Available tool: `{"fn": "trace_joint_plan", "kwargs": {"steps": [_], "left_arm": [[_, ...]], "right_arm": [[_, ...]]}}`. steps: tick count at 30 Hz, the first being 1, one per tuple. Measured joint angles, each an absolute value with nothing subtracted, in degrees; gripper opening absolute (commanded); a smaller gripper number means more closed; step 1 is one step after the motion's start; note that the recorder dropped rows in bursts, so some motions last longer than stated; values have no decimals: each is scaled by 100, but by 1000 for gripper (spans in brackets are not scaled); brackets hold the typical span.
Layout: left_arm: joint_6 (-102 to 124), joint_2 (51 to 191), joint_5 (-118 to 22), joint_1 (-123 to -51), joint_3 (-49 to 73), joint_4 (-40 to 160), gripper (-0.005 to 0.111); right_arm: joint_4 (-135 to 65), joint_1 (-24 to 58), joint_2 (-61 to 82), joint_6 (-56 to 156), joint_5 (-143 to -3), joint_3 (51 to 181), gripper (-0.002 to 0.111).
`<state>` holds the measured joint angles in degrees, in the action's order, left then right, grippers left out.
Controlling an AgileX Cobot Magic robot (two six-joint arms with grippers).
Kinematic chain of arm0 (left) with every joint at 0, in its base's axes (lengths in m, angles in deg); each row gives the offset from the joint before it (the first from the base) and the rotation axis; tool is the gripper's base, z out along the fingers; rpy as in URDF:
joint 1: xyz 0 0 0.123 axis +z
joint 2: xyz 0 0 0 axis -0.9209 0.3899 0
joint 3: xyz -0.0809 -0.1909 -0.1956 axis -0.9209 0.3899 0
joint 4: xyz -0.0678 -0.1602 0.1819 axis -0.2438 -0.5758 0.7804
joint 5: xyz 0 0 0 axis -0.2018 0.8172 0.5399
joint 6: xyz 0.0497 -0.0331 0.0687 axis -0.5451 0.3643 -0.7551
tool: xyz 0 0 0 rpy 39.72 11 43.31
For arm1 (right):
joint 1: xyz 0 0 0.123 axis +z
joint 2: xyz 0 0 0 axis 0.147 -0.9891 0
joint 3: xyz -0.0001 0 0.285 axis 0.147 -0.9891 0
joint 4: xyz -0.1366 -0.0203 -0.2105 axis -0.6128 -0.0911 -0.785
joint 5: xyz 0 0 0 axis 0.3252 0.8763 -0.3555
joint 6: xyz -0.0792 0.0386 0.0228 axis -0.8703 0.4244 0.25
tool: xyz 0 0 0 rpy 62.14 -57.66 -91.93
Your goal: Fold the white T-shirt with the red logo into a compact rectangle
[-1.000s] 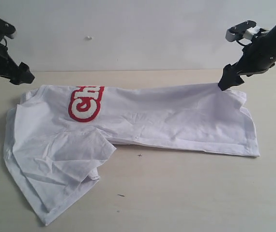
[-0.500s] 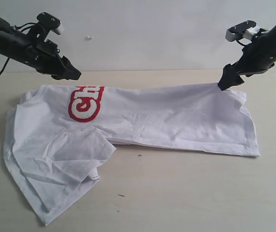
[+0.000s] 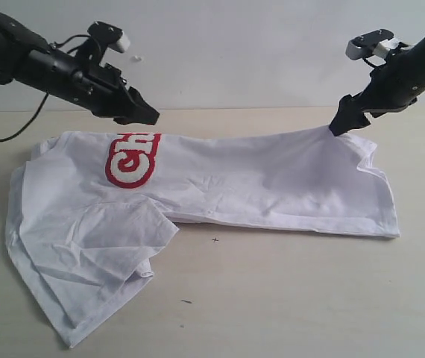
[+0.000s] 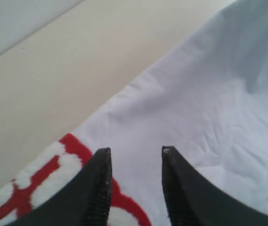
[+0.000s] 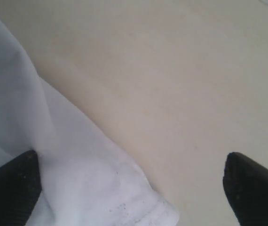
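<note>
The white T-shirt point(image 3: 272, 186) lies folded lengthwise on the table, wrinkled, with a loose sleeve part hanging toward the near left. The red logo point(image 3: 130, 160) shows only its first white letters at the fold. My left gripper point(image 3: 150, 117) hovers at the shirt's far edge just beyond the logo point(image 4: 75, 143). In its wrist view that gripper point(image 4: 136, 150) is open over white cloth point(image 4: 209, 94), holding nothing. My right gripper point(image 3: 339, 127) sits at the shirt's far right corner, where the cloth peaks up. Its fingers point(image 5: 131, 157) stand wide open, with fabric point(image 5: 77, 179) against one finger.
The beige table point(image 3: 272, 298) extends in front of the shirt and to the right of it. A pale wall point(image 3: 235, 52) rises right behind the table's far edge. A black cable point(image 3: 19, 130) trails from the left arm.
My left arm has swung in from the far left edge to the shirt's far edge by the logo. The right gripper shifted slightly, and the shirt's right corner moved a little with it.
</note>
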<state>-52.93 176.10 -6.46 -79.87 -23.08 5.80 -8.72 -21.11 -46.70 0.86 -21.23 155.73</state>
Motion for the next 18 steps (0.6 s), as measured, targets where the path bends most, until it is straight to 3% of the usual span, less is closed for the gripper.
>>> {"fn": "trace_joint_plan", "kwargs": {"steps": [18], "left_arm": [[-5093,18418,-1028,-8294,-2308,840,37]], "right_arm": [[-872,-2111,-4670,120,-2228,15573,101]]}}
